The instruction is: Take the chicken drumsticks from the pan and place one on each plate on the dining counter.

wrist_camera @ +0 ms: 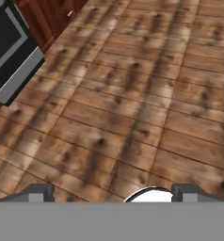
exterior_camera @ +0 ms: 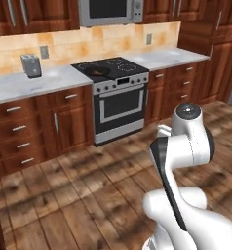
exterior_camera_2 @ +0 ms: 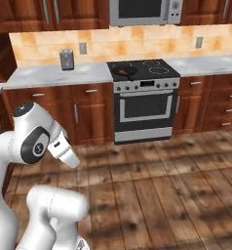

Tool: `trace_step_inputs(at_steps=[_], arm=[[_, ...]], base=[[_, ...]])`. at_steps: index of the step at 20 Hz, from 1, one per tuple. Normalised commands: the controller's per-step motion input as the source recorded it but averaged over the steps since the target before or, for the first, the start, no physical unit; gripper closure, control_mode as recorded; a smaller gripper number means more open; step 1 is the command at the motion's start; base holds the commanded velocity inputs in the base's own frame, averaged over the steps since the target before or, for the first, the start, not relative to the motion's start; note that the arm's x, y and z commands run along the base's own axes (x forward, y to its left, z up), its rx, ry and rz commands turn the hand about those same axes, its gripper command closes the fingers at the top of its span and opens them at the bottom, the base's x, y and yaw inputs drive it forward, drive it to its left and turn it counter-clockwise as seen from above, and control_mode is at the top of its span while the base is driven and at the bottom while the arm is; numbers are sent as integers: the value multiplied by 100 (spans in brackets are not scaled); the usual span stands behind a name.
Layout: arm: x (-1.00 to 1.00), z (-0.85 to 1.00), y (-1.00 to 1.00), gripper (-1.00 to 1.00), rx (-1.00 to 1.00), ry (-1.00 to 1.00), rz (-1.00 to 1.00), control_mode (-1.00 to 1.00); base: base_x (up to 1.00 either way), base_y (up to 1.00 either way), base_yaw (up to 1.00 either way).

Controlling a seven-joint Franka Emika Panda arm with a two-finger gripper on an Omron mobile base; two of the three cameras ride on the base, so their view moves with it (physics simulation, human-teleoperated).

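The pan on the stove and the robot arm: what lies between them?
Bare wooden floor, plus the oven front under the pan; both base views show it, short of the arm.

The floor (wrist_camera: pixel 132 94) is brown wood planks with dark knots. The cupboards (exterior_camera_2: pixel 54 112) are shiny red-brown wood with metal handles. The counter (exterior_camera: pixel 35 83) looks like smooth grey stone. The oven (exterior_camera_2: pixel 145 110) is grey metal with dark glass. The pan (exterior_camera_2: pixel 124 72) is black.

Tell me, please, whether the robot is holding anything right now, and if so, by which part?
Nothing is held. In the hand view the gripper has its jaws wide apart with mostly bare wooden floor beyond them.
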Motion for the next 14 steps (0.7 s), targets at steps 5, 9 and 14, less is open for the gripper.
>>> trace_step_inputs(at_steps=[5, 9, 14], arm=[[0, 0, 0, -100, 0, 0, 0, 100], [0, 0, 0, -100, 0, 0, 0, 100], [0, 0, 0, -100, 0, 0, 0, 100]], base=[[100, -2, 0], [100, -10, 0], [100, -22, 4]])
